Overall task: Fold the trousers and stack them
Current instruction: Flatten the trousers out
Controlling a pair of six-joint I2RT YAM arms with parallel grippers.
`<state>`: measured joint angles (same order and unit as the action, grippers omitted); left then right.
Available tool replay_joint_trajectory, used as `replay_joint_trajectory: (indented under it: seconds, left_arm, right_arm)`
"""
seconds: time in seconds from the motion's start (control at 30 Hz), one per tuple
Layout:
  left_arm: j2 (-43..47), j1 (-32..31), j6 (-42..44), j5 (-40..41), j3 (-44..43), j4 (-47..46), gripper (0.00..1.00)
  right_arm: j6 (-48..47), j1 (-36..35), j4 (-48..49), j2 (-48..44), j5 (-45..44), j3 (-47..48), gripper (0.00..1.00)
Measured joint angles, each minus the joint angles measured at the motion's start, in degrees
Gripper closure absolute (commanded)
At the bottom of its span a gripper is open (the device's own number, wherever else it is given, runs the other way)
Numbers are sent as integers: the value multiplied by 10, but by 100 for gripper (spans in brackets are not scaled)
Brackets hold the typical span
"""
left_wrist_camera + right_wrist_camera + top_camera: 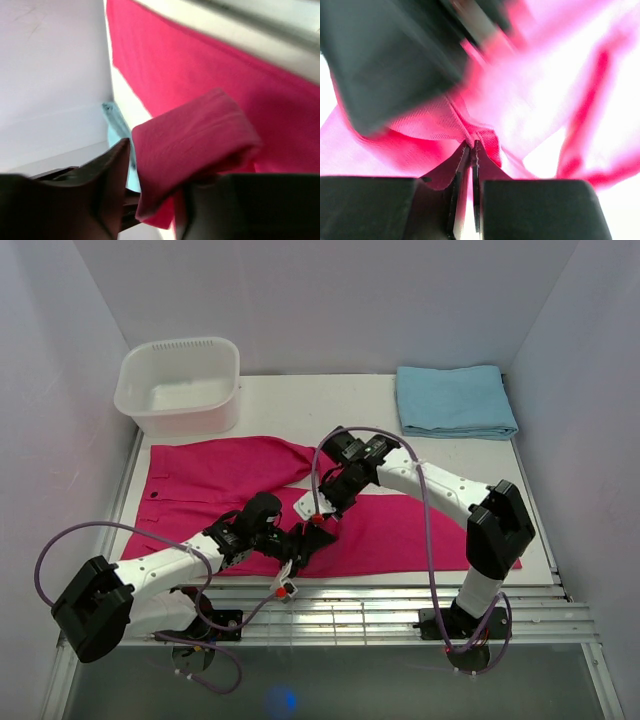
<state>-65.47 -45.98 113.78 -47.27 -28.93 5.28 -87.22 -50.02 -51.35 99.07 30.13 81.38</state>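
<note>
The magenta-pink trousers (200,475) lie spread on the white table (340,400), with one leg running to the front right (420,530). My left gripper (305,542) is over the trousers' front middle. In the left wrist view this gripper (155,172) is partly open around a thick fold of pink fabric (195,140). My right gripper (323,507) is just behind it, over the crotch area. In the right wrist view its jaws (472,146) stand almost closed, pinching a ridge of the trousers (485,135).
A white plastic basin (180,388) stands at the back left. A folded light blue cloth (455,400) lies at the back right and also shows in the left wrist view (116,125). White walls enclose the table. A slatted metal edge (380,605) runs along the front.
</note>
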Motion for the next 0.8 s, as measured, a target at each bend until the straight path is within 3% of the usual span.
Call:
replay_joint_trajectory:
  seconds: [0.17, 0.3, 0.43, 0.57, 0.8]
  left_arm:
    - [41, 0, 1, 67, 1, -76, 39]
    - [100, 2, -8, 158, -20, -110, 39]
    - [158, 14, -81, 268, -46, -118, 39]
    - [168, 53, -237, 379, -97, -73, 42]
    - [113, 238, -556, 455, -174, 84, 61]
  right_arm:
    - [32, 98, 7, -1, 1, 56, 92]
    - [46, 194, 16, -20, 1, 60, 92]
    - [70, 257, 13, -58, -2, 49, 92]
    - [127, 312, 11, -80, 3, 66, 92]
    - [269, 503, 22, -79, 2, 149, 92]
